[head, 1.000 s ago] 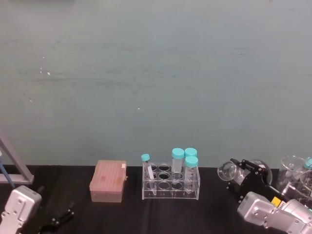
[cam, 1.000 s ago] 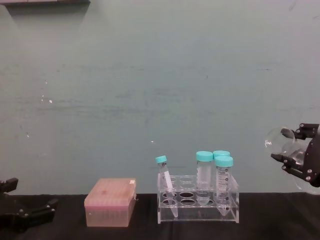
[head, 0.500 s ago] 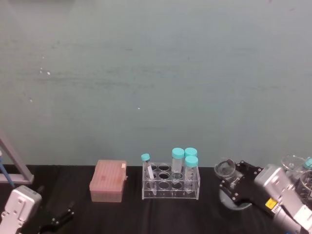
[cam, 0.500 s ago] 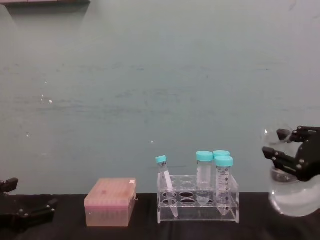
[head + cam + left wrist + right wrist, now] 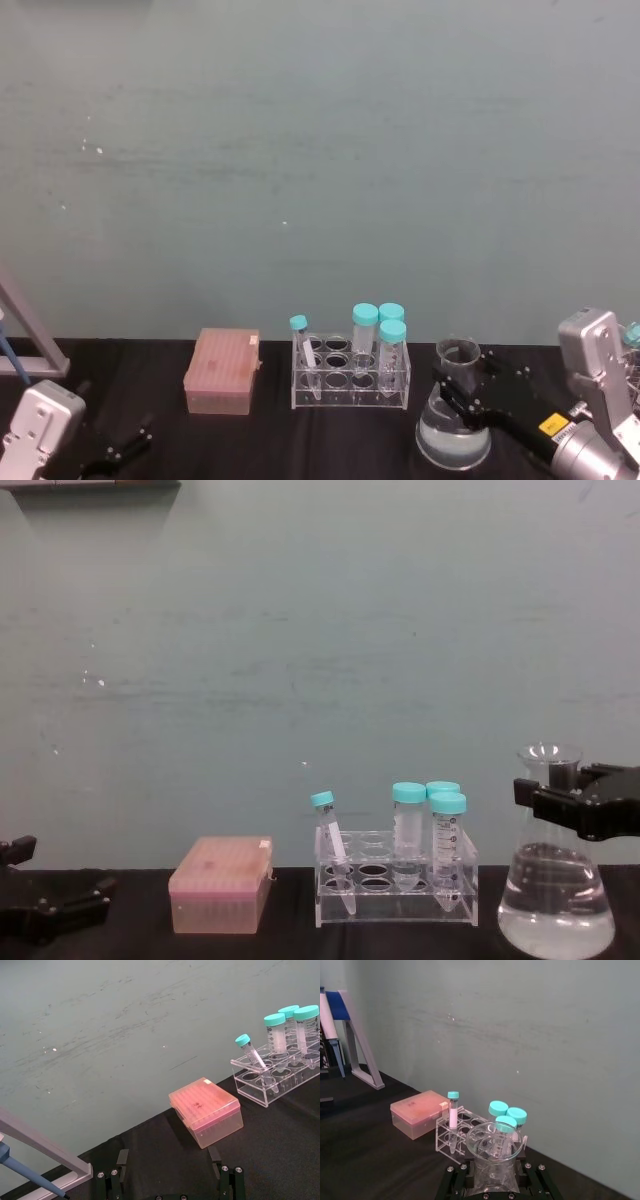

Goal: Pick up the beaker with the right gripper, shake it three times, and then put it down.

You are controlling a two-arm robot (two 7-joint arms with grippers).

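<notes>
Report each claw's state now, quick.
Left claw: open, holding nothing, parked low on the robot's left.
Right claw: shut on the neck of the conical flask.

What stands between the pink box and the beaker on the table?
In the chest view, the tube rack stands between the pink box and the beaker.

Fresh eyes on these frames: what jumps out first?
The beaker, upright on the right with clear liquid in its base, its neck clamped by the black right hand. Next, the teal-capped tubes in the clear rack at centre, with a pink box to its left. The left hand sits idle and open at the near left.
</notes>
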